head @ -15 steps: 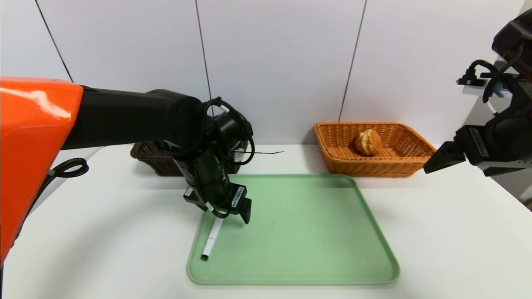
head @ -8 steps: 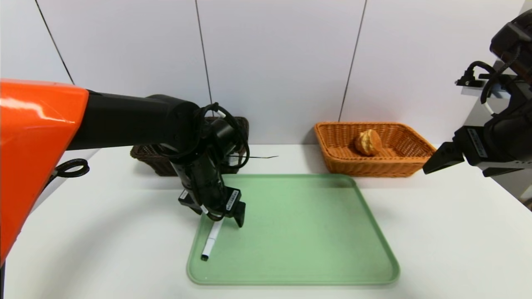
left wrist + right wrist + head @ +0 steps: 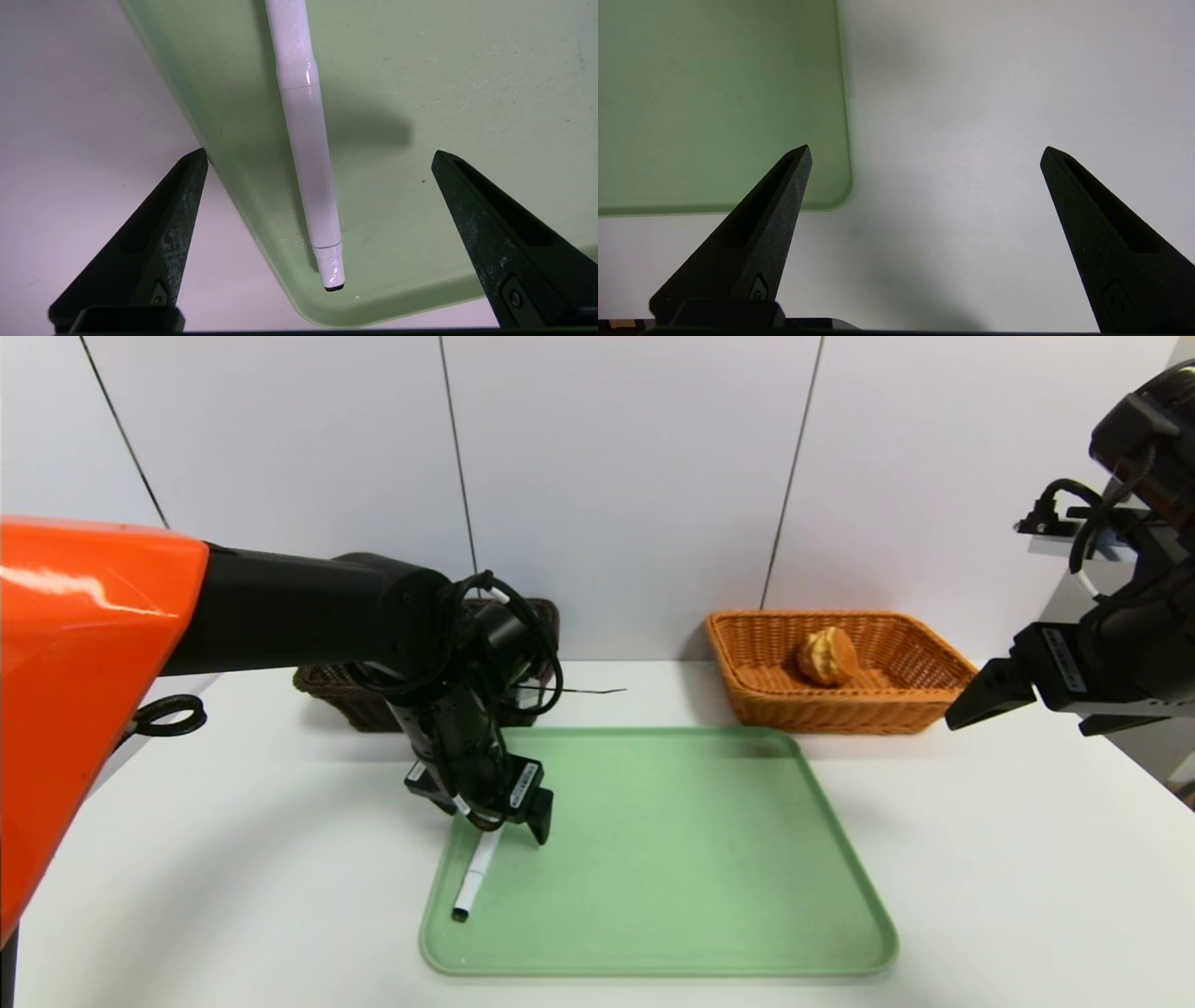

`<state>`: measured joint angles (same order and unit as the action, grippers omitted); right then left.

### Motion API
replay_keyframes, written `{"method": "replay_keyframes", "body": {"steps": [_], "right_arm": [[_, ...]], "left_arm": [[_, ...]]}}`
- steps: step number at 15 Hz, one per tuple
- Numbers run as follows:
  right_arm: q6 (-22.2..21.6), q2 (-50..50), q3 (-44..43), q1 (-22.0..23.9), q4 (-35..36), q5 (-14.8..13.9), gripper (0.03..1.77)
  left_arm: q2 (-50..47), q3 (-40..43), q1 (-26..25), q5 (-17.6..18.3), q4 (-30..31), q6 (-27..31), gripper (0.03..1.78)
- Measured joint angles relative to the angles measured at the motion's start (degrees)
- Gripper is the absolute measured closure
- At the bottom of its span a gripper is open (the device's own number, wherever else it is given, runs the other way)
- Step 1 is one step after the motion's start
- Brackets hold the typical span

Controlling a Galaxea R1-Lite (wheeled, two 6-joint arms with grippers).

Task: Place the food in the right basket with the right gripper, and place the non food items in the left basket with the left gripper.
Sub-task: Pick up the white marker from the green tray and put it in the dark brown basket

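A white pen [image 3: 472,881] with a black tip lies along the left side of the green tray [image 3: 709,896]. My left gripper [image 3: 495,821] hangs open just above the pen's far end. In the left wrist view the pen [image 3: 306,154] runs between the two spread fingers of the left gripper [image 3: 320,153], untouched; one finger hangs over the table outside the tray rim [image 3: 233,186]. A bread roll [image 3: 827,655] lies in the orange right basket [image 3: 920,705]. My right gripper [image 3: 976,700] hovers open beside that basket, nothing in it; the right wrist view shows the right gripper [image 3: 924,148] above bare table.
The dark brown left basket [image 3: 331,691] stands at the back left, largely hidden behind my left arm. A thin black strand [image 3: 597,691] sticks out from my left arm. A corner of the tray [image 3: 714,93] shows in the right wrist view.
My left gripper has shifted a little to the left and settled over the pen's far end, still open. The right arm has drifted slightly left. The pen has not moved.
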<state>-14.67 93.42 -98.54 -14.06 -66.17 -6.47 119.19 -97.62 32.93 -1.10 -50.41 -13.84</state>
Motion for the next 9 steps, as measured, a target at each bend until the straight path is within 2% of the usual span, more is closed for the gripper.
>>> {"method": "replay_keyframes", "body": {"steps": [9], "right_arm": [[0.00,0.99,-0.02,0.02,0.00,-0.02,0.10]], "left_arm": [[1.51,-0.26,-0.32,3.24,1.57,-0.02,0.11]]}}
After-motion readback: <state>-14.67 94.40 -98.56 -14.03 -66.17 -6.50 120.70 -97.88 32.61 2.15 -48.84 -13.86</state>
